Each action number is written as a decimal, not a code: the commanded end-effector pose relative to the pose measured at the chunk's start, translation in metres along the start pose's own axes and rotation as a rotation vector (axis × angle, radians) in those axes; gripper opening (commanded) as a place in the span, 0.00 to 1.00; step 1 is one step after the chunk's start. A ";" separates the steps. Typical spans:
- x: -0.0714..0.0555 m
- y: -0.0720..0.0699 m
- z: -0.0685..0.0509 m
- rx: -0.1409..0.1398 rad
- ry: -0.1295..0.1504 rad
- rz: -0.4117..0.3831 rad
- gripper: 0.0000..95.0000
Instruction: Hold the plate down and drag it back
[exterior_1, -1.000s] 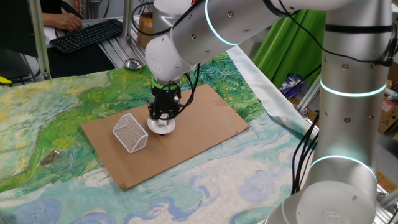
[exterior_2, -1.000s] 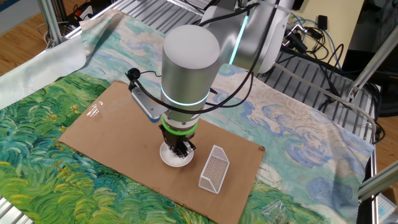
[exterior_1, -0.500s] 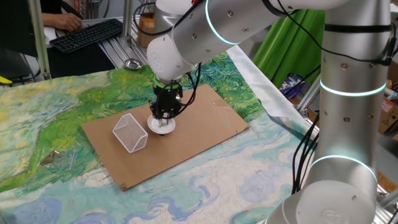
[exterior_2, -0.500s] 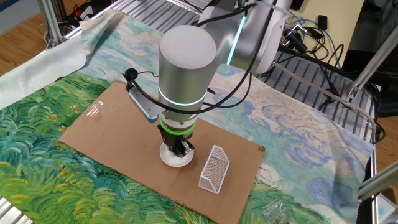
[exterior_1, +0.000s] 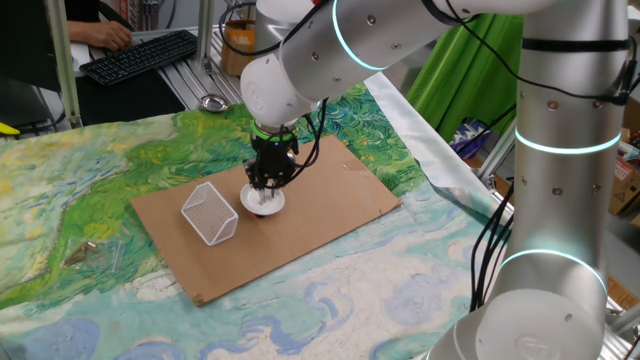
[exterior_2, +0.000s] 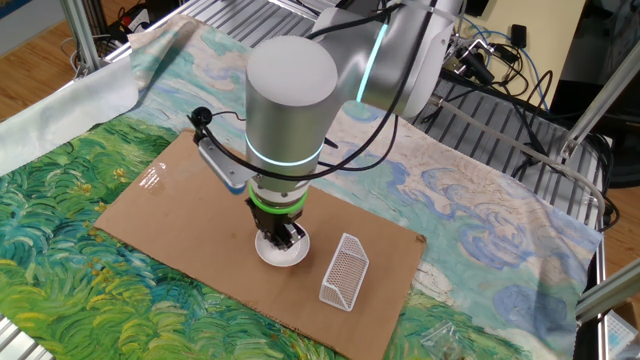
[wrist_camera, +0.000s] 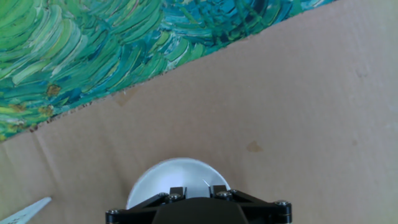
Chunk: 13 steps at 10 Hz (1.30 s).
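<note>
one small white plate (exterior_1: 263, 201) lies on the cardboard sheet (exterior_1: 340, 205), just beside the wire-mesh basket (exterior_1: 210, 212). it looks light, stiff and slick, likely to skate or tip if pushed at the rim, so pressing near its centre seems safest. the gripper (exterior_2: 285, 237) points straight down onto it; whether its fingers are spread or together i cannot tell.

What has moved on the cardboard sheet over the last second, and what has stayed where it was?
The plate has slid a little away from the wire basket, with the gripper pressing on it from above. Basket and cardboard sheet have not moved; nothing was picked up or released.
</note>
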<state>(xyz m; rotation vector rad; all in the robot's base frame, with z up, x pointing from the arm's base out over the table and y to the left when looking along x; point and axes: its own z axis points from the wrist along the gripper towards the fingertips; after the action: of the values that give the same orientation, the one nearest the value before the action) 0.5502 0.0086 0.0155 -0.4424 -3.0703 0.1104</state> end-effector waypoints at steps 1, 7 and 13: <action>0.000 -0.004 -0.004 0.006 0.000 -0.002 0.20; -0.007 -0.021 -0.006 0.021 -0.017 -0.034 0.20; -0.009 -0.026 -0.006 0.037 -0.027 -0.043 0.20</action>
<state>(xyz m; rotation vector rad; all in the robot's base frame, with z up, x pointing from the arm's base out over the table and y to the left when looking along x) 0.5511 -0.0182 0.0240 -0.3727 -3.0946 0.1736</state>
